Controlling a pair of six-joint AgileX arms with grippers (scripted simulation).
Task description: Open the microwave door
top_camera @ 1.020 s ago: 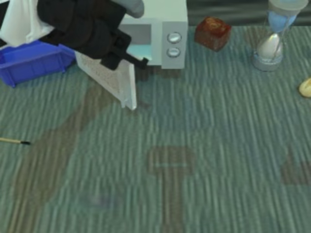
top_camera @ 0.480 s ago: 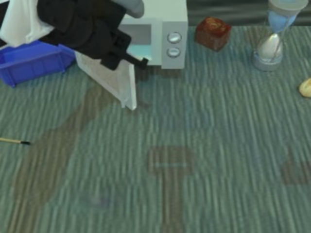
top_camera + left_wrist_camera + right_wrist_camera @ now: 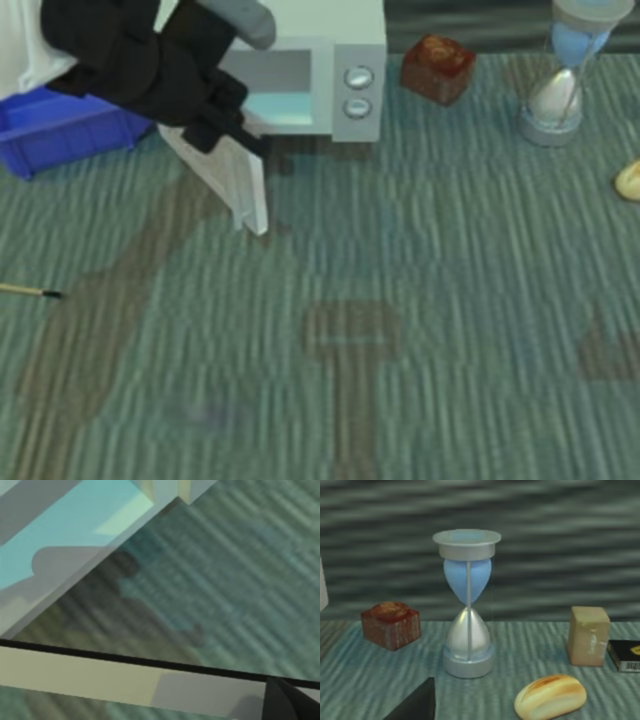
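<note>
The pale grey-white microwave [image 3: 340,35] stands at the back of the table, its two round knobs [image 3: 357,92] facing forward. The microwave door [image 3: 235,185] is swung far out toward the front left, and the cavity [image 3: 280,90] shows behind it. My left gripper [image 3: 232,132] is a black mass at the top of the door, close against it. In the left wrist view the door's edge [image 3: 100,672] runs across the picture below the cavity's pale blue floor [image 3: 55,535]. My right arm is out of the top view; only a dark tip of the right gripper [image 3: 420,705] shows.
A blue bin [image 3: 60,125] sits left of the microwave, under my left arm. To the oven's right are a red-brown block [image 3: 437,67], an hourglass [image 3: 558,85] and a bread roll [image 3: 630,180]. A matchstick [image 3: 30,291] lies at the left edge.
The door has swung wider, its free edge moving left. My left gripper has moved left and slightly to the front along with it.
</note>
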